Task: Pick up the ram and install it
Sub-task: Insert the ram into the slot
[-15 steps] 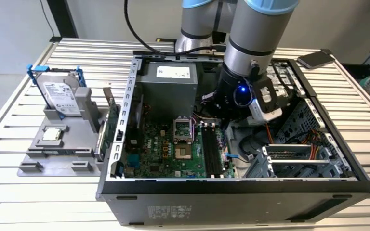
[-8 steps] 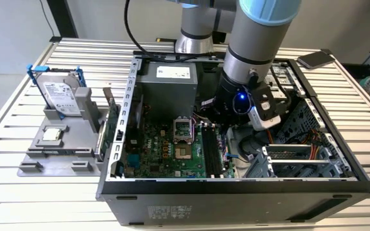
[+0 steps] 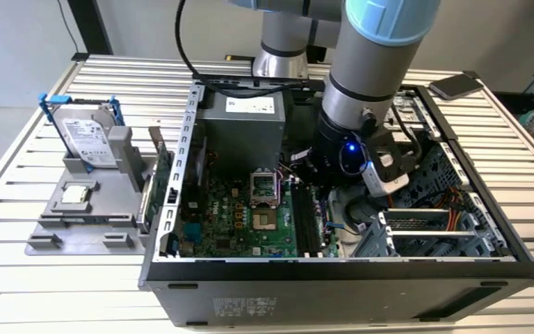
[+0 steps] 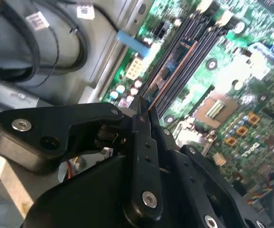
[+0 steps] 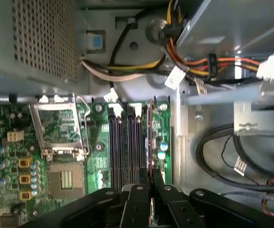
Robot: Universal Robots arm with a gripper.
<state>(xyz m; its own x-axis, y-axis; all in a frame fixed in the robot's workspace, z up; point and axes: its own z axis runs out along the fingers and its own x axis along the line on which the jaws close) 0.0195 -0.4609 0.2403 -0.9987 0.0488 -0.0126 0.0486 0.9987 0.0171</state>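
The ram (image 5: pixel 150 142) is a thin dark stick seen edge-on, standing along the outermost of the black memory slots (image 5: pixel 127 147) on the green motherboard (image 3: pixel 239 223). My gripper (image 5: pixel 151 187) is shut on the middle of it. In the second wrist view the ram (image 4: pixel 174 66) runs from my gripper (image 4: pixel 141 107) along the slots (image 4: pixel 198 47), showing a copper-coloured edge. Whether it is seated in the slot or just above it I cannot tell. In the exterior view my gripper (image 3: pixel 316 177) reaches down inside the open computer case (image 3: pixel 341 268), above the slots (image 3: pixel 304 223).
Beside the slots are the CPU socket (image 5: pixel 65 175) and its open metal frame (image 5: pixel 58 126). A grey power supply (image 3: pixel 244 129) and cable bundles (image 5: pixel 198 66) crowd the case. Outside it, a hard drive in a blue frame (image 3: pixel 91 139) and an upright green card (image 3: pixel 160 181) stand on a grey fixture (image 3: pixel 81 209).
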